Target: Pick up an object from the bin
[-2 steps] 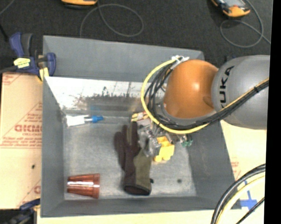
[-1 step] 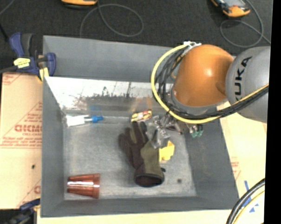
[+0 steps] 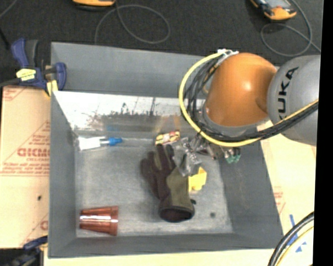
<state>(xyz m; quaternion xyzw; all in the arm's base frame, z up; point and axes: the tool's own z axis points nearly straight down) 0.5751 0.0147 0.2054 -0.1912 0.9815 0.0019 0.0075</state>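
Note:
My gripper hangs below the orange dome, right of the bin's middle. It is low by the finger end of a dark brown glove, which lies with its fingers toward the back and its olive cuff toward the front. A small yellow thing lies against the glove's right side, just under the gripper. Just left of the gripper, by the back wall, is a small red-and-yellow wrapped item.
A copper-red cup lies on its side in the front left corner. A white tube with a blue cap rests along the back wall at the left. The arm and its cables cover the bin's back right part.

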